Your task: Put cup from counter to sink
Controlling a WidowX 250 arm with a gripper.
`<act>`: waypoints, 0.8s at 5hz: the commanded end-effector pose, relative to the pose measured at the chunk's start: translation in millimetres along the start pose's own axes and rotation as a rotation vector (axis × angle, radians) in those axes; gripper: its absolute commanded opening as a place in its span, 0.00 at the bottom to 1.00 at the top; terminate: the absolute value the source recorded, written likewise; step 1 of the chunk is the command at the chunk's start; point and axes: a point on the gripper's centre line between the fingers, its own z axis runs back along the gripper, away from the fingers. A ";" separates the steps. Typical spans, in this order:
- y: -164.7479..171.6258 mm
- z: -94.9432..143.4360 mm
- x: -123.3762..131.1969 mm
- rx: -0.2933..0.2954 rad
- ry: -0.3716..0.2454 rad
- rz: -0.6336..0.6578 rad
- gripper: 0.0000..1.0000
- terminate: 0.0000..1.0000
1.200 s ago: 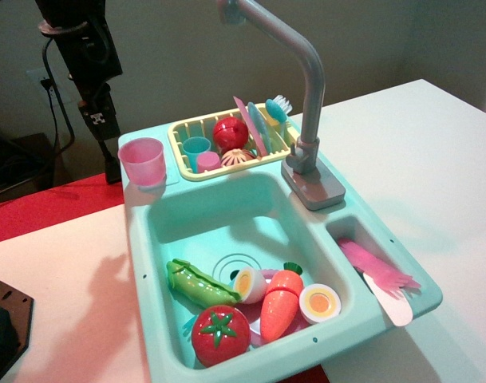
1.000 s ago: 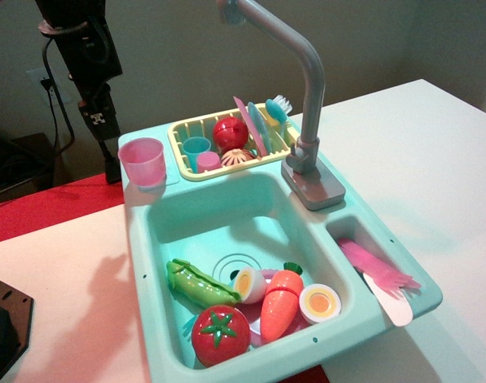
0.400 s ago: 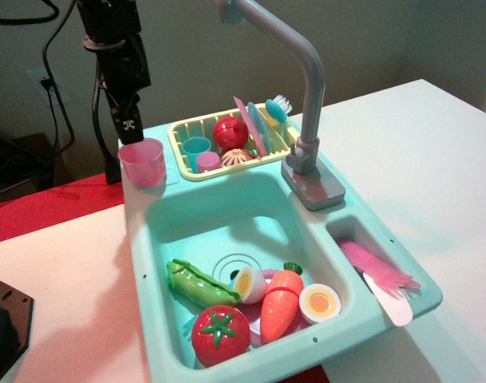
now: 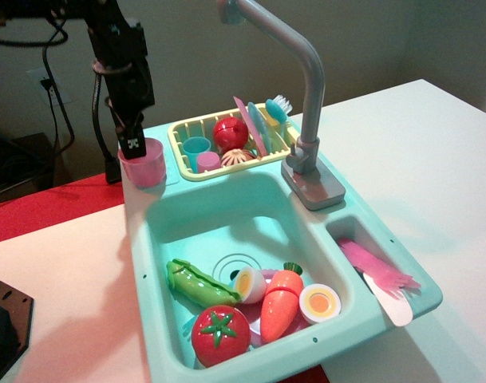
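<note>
The translucent pink cup (image 4: 144,166) stands upright on the light-teal counter (image 4: 173,175) at the back left corner of the sink unit. My gripper (image 4: 133,144) hangs on the black arm straight over the cup. Its dark fingertip with a black-and-white marker reaches the cup's back left rim. I see only one finger from this side, so the jaws' gap is hidden. The sink (image 4: 219,211) lies just in front of the cup, with its ringed drain (image 4: 233,262) partly showing.
In the basin lie a pea pod (image 4: 199,285), a tomato (image 4: 220,333), a carrot (image 4: 278,302) and egg halves (image 4: 320,303). A grey tap (image 4: 309,96) rises at the right. The yellow dish rack (image 4: 179,137) holds small cups and a red ball. A pink fork (image 4: 378,271) lies in the side compartment.
My gripper has moved right and down from beyond the unit's back left corner to the cup's rim. The cup has not moved.
</note>
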 end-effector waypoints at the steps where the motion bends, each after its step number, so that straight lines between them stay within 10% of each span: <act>1: 2.9 1.2 -7.3 0.028 -0.054 0.012 0.00 0.00; 4: -1.9 7.6 -5.8 0.017 -0.085 -0.007 0.00 0.00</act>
